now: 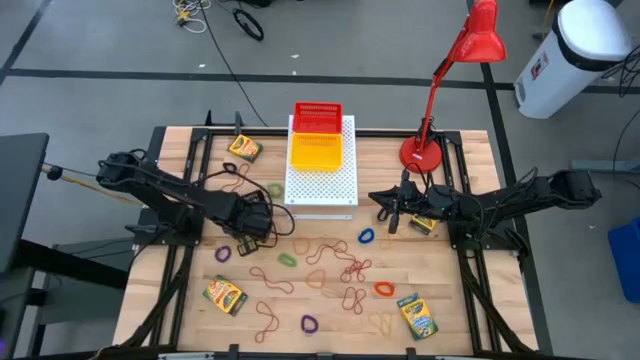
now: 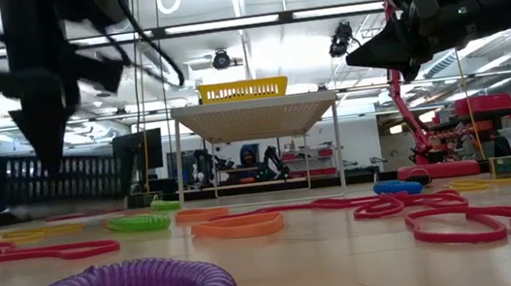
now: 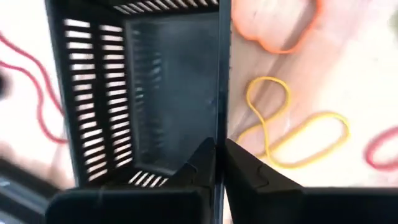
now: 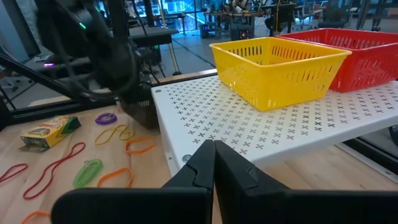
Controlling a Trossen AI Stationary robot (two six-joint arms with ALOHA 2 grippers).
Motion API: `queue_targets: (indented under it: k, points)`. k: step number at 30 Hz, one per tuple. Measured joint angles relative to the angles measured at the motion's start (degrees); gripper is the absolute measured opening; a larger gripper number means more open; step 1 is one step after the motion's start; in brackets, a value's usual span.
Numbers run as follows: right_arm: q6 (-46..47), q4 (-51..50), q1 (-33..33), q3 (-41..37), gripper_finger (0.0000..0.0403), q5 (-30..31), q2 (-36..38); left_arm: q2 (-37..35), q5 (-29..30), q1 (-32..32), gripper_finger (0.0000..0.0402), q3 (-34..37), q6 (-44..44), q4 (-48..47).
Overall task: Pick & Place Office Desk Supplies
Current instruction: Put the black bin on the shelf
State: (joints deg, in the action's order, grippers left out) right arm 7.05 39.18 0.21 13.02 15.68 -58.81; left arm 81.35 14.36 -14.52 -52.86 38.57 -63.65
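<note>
The left wrist view shows the left gripper (image 3: pixel 219 163) clamped on a black basket (image 3: pixel 155 93) wall, beside the white perforated board (image 1: pixel 322 170). The right gripper (image 4: pixel 213 163), jaws together, hovers near that board.

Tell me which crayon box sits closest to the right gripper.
The crayon box just below the red lamp base, right beside the right gripper; the others lie far off.

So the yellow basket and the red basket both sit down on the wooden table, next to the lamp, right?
Not quite. The yellow basket and the red basket sit up on the raised white perforated board, not on the wooden table; the right wrist view shows it. The lamp is beside them.
</note>
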Motion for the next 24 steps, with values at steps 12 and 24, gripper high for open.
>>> queue_targets:
  k: [12, 24]
  points:
    - [0.0, -0.1, 0.0, 0.0, 0.0009, 0.0, 0.0, -1.5, 11.0, -15.5, 0.0021, -25.3, -0.5, -15.5]
    - [0.0, 0.0, 0.0, 0.0, 0.0009, 0.0, 0.0, 3.3, 14.9, -8.4, 0.0020, -35.8, -23.3, -7.2]
